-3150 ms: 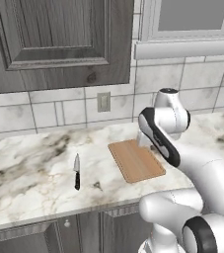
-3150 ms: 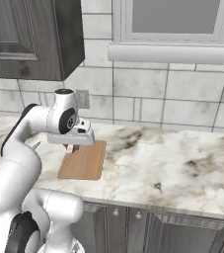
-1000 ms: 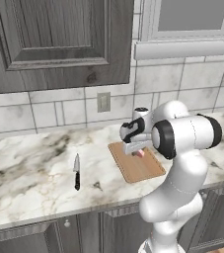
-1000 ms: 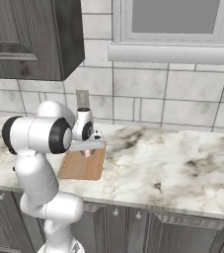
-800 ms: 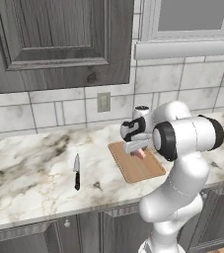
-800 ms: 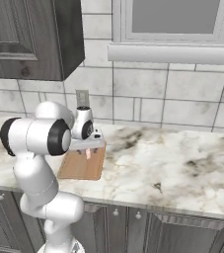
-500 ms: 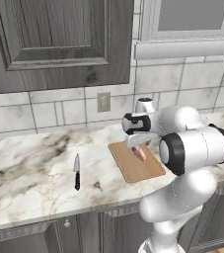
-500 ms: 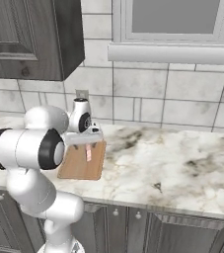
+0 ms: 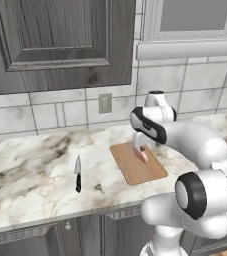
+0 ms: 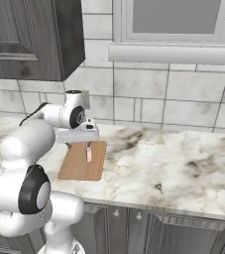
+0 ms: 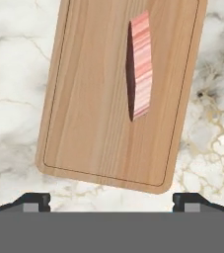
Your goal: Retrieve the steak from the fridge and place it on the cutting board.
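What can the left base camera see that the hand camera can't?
Left base view alone: a black-handled knife lying on the marble counter, a dark wooden cabinet door and the white arm. Hand view alone: the open gripper tips. Both: the pinkish-red raw steak on the light-brown wooden cutting board.

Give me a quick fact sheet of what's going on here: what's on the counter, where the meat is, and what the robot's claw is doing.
Setting: marble counter under dark cabinets, tiled wall behind
Cutting board: flat on the counter, in front of the arm
Steak: over the board, standing on edge rather than lying flat
Gripper: open, fingertips spread wide, above the board, not touching the steak
Knife: black handle, on the counter left of the board, apart from it
Task status: steak released at the board; it is still standing on edge
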You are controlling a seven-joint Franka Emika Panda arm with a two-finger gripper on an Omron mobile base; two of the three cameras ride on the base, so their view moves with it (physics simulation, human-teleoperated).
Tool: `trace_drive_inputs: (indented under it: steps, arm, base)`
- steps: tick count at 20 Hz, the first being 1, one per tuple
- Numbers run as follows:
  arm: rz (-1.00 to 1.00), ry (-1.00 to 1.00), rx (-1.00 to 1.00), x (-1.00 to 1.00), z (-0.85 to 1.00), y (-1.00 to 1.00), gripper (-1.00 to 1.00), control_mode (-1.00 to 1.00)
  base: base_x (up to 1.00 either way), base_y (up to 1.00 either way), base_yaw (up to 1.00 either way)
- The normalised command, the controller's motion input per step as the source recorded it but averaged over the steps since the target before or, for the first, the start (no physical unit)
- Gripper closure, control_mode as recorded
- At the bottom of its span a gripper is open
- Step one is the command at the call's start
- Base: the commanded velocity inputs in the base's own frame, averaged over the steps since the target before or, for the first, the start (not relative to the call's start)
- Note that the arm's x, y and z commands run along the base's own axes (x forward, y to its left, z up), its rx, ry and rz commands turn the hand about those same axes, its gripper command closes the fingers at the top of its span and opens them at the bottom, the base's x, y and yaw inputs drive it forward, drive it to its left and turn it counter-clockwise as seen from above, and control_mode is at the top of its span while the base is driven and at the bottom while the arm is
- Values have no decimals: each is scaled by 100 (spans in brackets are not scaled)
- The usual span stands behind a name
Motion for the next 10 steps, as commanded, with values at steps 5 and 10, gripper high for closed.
trace_drive_inputs:
  steps: [5, 10]
  arm:
    - [-22, 0, 0, -77, 16, 0, -100, -100]
    - [-18, 0, 6, -99, 0, 0, -100, -100]
  base:
    - [0, 0, 0]
    - [0, 0, 0]
